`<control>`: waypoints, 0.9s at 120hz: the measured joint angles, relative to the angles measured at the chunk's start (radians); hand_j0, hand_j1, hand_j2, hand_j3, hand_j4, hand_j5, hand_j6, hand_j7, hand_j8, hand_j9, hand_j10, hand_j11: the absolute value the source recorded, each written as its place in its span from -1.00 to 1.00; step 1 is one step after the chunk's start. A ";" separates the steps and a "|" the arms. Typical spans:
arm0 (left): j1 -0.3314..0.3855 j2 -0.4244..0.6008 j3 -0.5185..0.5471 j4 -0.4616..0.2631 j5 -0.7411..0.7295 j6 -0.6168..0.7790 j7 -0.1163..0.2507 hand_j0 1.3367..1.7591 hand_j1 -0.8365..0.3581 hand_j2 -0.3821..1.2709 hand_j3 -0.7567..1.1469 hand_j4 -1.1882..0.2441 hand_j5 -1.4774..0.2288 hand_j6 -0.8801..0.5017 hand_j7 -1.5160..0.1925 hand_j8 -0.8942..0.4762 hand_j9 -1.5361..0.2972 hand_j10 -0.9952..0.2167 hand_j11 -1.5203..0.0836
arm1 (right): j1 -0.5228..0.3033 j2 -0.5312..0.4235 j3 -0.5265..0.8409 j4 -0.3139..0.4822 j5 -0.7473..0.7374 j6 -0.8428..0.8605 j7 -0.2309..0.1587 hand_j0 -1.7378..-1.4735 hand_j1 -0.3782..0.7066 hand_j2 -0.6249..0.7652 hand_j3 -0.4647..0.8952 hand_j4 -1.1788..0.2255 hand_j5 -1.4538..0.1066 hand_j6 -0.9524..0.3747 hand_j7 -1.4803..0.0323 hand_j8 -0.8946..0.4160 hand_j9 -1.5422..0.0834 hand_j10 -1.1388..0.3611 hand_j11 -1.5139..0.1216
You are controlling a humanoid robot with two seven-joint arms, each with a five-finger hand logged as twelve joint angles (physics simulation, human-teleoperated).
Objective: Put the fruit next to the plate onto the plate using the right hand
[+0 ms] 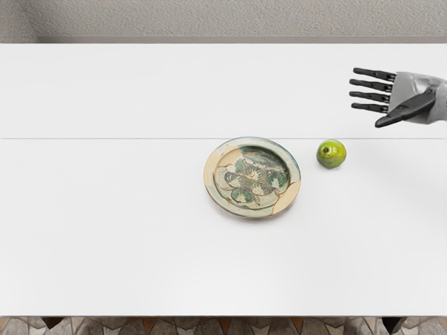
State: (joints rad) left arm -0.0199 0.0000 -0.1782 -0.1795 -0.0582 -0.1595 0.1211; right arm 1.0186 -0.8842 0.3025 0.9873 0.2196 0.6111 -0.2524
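Note:
A small green fruit [331,153] lies on the white table just right of the plate [252,176], a round beige dish with a green painted pattern and nothing on it. My right hand [374,98] comes in from the right edge and hovers above and to the right of the fruit, apart from it. Its dark fingers [370,85] are stretched out flat toward the left and the thumb points down-left; it holds nothing. The left arm does not show.
The white table [105,209] fills most of the view, with a seam running across it at the fruit's height. Its front edge lies near the bottom of the picture, above a patterned floor. A grey wall stands behind the table.

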 joint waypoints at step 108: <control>0.000 0.000 0.000 0.000 0.000 0.000 0.000 0.52 0.98 -0.54 -0.21 0.66 0.73 0.27 0.77 0.30 0.67 0.64 0.89 | -0.092 0.133 -0.012 -0.024 -0.607 -0.309 0.489 -0.40 -0.95 -0.10 -0.32 0.68 0.86 0.43 0.96 0.36 0.90 0.52 0.85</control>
State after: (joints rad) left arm -0.0199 0.0000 -0.1782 -0.1795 -0.0582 -0.1595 0.1211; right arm 0.9265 -0.7508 0.2900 0.9635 -0.3871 0.3018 0.2368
